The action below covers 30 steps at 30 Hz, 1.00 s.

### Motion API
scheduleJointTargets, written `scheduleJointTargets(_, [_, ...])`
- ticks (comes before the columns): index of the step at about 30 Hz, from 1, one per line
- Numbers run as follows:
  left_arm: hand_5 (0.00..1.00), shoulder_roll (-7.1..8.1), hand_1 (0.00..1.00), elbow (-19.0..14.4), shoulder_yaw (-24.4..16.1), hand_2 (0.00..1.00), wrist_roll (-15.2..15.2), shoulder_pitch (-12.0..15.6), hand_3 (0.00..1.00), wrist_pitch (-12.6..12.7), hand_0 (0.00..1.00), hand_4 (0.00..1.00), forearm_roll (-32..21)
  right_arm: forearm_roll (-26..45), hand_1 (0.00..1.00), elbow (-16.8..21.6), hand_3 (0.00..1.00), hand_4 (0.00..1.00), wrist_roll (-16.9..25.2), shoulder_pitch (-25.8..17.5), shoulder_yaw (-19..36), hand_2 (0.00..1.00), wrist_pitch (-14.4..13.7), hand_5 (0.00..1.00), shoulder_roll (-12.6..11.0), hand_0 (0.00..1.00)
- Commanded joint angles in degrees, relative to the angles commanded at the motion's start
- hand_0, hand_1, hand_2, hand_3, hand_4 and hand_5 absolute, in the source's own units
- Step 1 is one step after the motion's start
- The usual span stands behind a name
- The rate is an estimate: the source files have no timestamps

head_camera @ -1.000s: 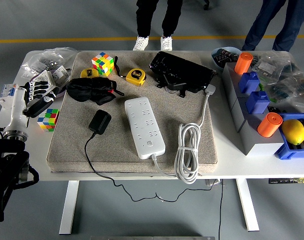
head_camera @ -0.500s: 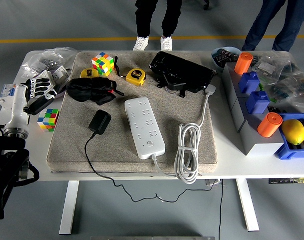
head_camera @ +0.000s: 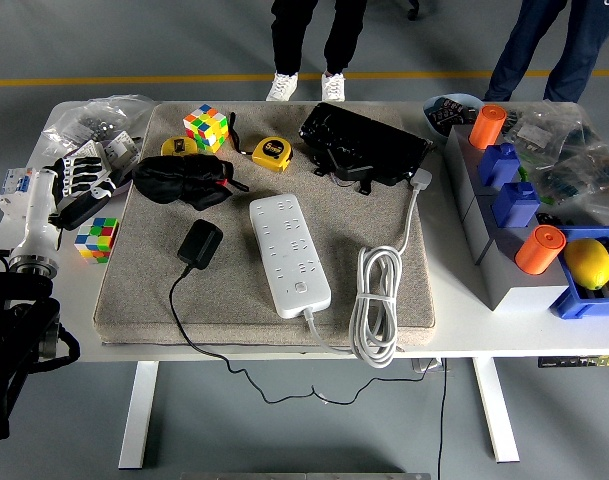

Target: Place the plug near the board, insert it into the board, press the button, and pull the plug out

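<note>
left hand (head_camera: 76,178) hangs at table's left edge, fingers loosely spread, holding nothing. black plug (head_camera: 199,244) lies beside power strip (head_camera: 289,252); trailing cord (head_camera: 184,325) could snag during lift.

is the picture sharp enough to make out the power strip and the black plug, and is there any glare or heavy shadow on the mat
Head view: sharp and evenly lit. The white power strip shows its sockets clearly with no glare; the black plug is crisp at its edges but too dark for surface detail. Shadows on the grey mat are soft and faint.
</note>
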Motion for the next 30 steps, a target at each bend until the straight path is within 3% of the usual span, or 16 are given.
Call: scheduleJointTargets(30, [0.393, 0.27, 0.664, -0.3, 0.7, 0.674, 0.4, 0.2, 0.621, -0.1, 0.632, 0.830, 0.0, 0.0, 0.621, 0.1, 0.542, 0.730, -0.2, -0.1, -0.5, 0.576, 0.0, 0.268, 0.0, 0.607])
